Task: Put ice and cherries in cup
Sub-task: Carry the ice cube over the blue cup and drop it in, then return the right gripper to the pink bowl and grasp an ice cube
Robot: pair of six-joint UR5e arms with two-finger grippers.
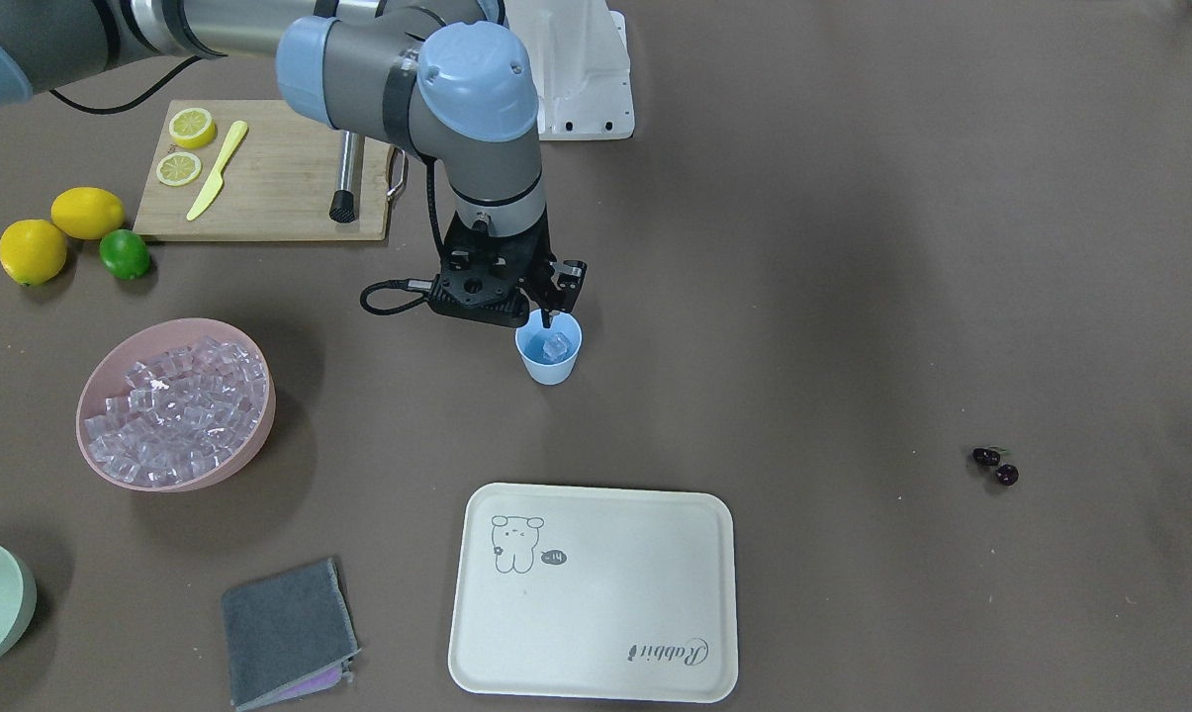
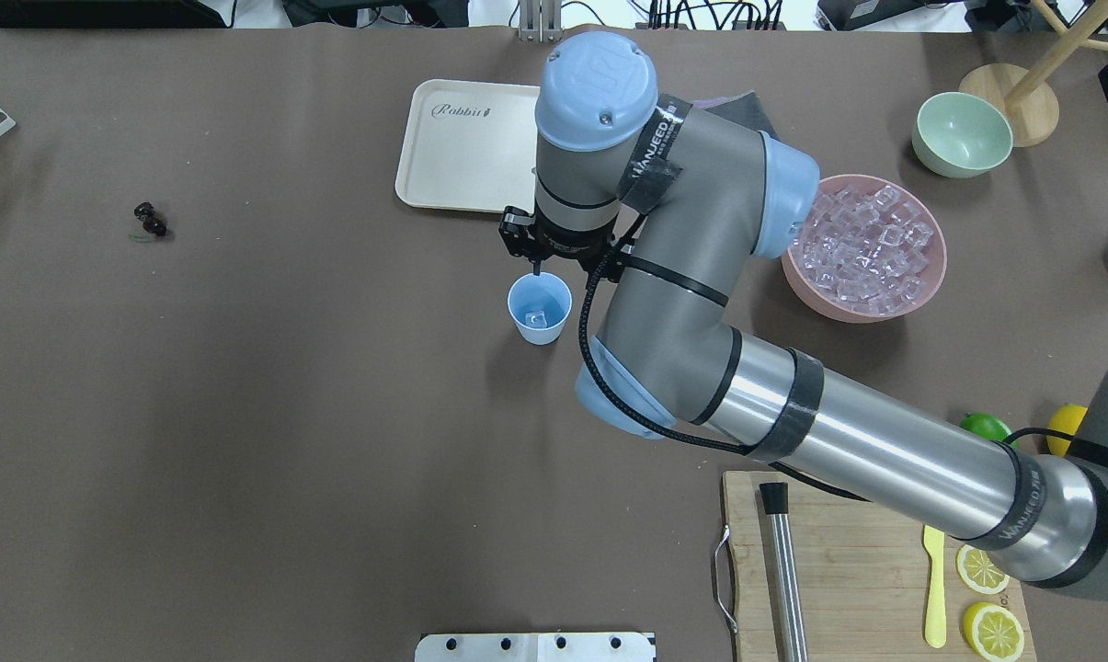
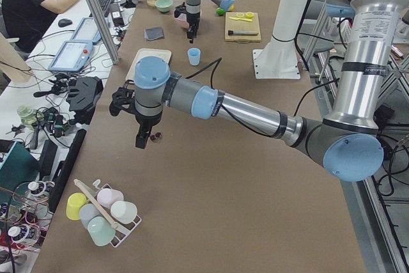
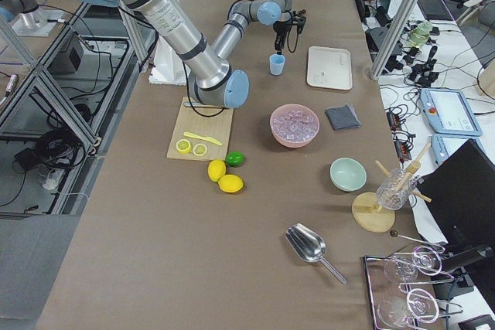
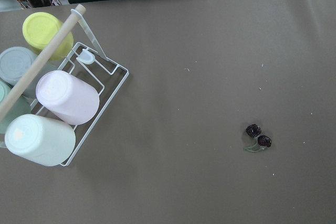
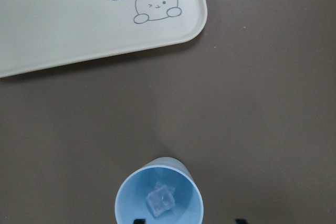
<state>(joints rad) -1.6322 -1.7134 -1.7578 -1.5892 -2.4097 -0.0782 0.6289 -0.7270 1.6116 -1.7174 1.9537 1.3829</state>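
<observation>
**Ice in the cup, right hand spread above it**

One ice cube [image 6: 160,199] lies on the bottom of the cup [image 1: 548,371], which stands upright near the middle of the surface, between the tray [image 1: 596,633] and the robot's edge. The right hand [image 1: 546,314] hangs directly over the cup's rim, fingers pointing down. In the wrist view its two tips sit half open, one over the cup's mouth and one to the right of the cup, gripping nothing. The cube is clear and glassy and small against the light-blue cup. Many more like it fill the pink bowl [image 1: 259,435] toward the surface's right end.

The cherries [image 1: 994,466], two dark glossy fruits on thin green stems, lie on the bare surface toward its left end. The left hand [image 3: 144,139] hangs high above them. I cannot tell whether its fingers are spread or closed.
</observation>
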